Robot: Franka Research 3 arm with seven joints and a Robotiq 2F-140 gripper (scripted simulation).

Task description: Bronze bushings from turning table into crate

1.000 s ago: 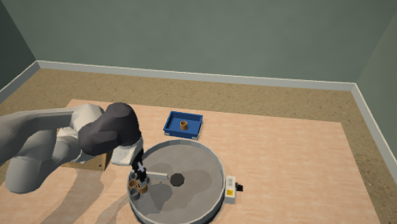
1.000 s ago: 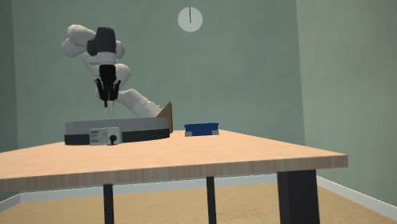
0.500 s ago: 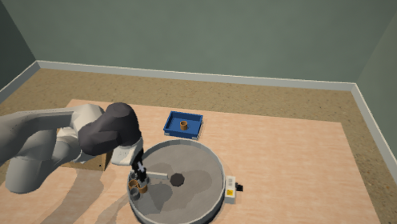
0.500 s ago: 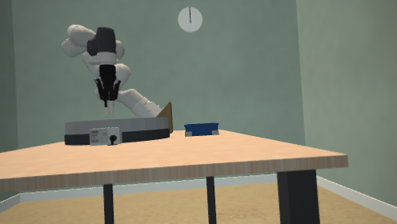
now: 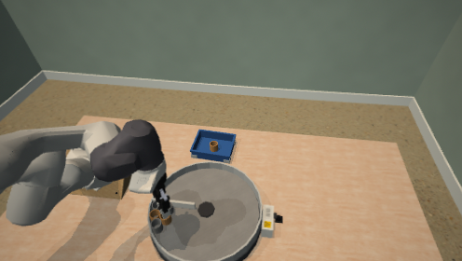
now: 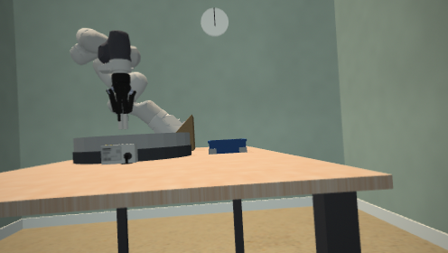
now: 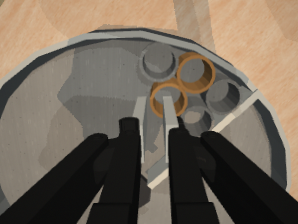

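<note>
gripper nearly closed, empty, above bronze bushings on turning table.

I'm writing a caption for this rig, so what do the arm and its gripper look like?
The arm has smooth, rounded white-grey links and a dark charcoal, bulbous wrist joint. A white cuff joins it to the black gripper, whose angular black linkage bars end in two slim, pale grey fingers. No cables, stickers or lettering are visible on the arm.
</note>
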